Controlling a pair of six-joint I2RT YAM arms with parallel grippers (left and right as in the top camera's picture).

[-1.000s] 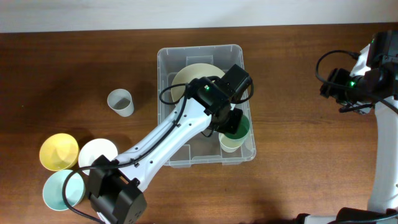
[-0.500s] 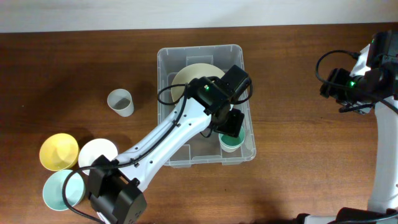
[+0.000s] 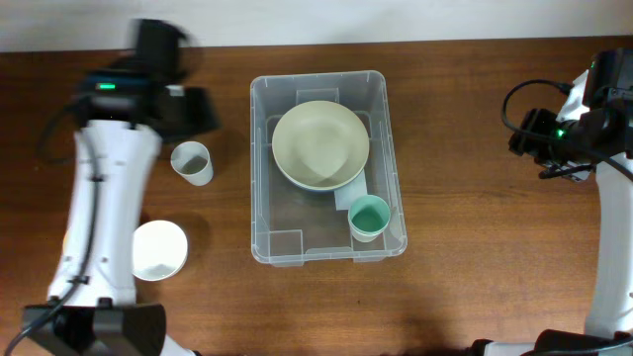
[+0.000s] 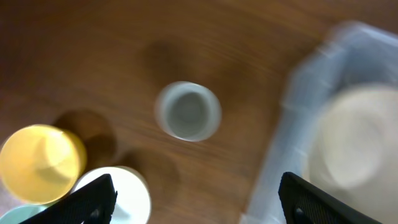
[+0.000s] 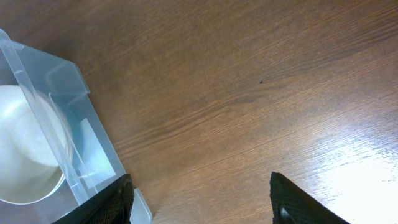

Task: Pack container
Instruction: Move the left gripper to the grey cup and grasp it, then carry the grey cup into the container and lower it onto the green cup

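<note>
Container [image 3: 259,178] is seen at frame centre in overhead view, on wooden surface [image 3: 465,148], w/ cream bowl [image 3: 320,145] in its upper half and green cup [image 3: 370,218] at its lower-right corner. Thin clear plastic is judged light and slick, w/ walls likely to flex. It is best taken by the moulded rim or nudged at a wall, not squeezed.

Left pincer [image 4: 199,199] is spread wide, nothing held. Right pincer [image 5: 199,202] is only part open & empty, over bare wood near container's corner.

Yellow bowl [image 4: 40,163] is shown only by left wrist view, which is blurred; in overhead it is hidden, prob. under left arm [image 3: 99,218]. Grey cup [image 3: 191,163] and white bowl [image 3: 158,249] are shown in both. Green cup is shown by overhead only.
</note>
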